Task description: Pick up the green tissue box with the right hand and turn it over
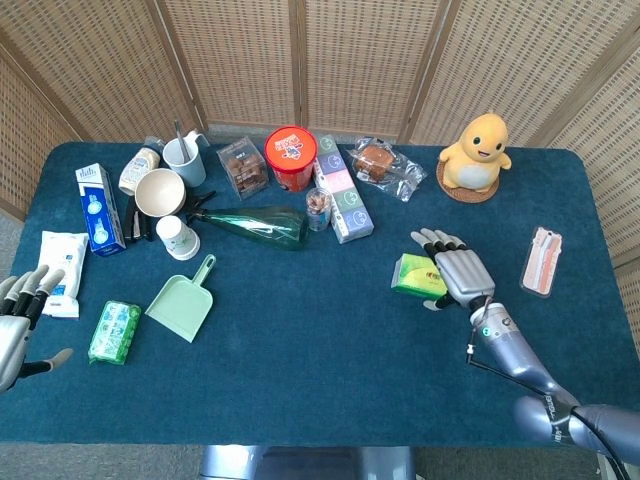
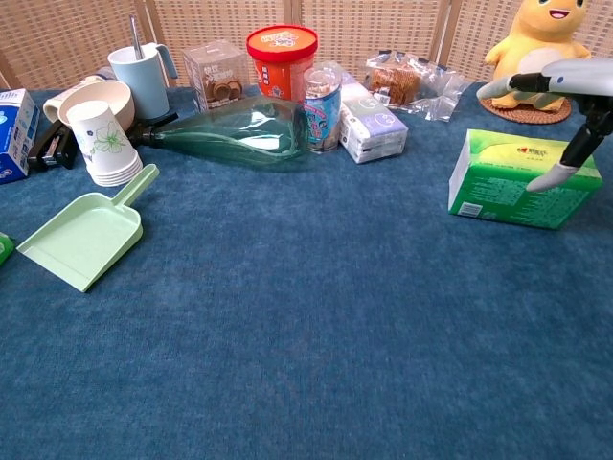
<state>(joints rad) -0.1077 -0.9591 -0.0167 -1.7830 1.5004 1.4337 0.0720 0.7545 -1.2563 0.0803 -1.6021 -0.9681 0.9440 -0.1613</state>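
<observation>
The green tissue box lies flat on the blue table, right of centre. My right hand hovers over its right end, its fingers stretched out across the top towards the far edge. Its thumb hangs down against the box's near side face. Nothing is gripped and the box rests on the cloth. My left hand stays by the table's front left corner, fingers apart and holding nothing; the chest view does not show it.
A yellow duck toy on a coaster stands behind the box. A phone-like case lies to its right. A box row, glass bottle, red tub, cups and a green dustpan sit further left.
</observation>
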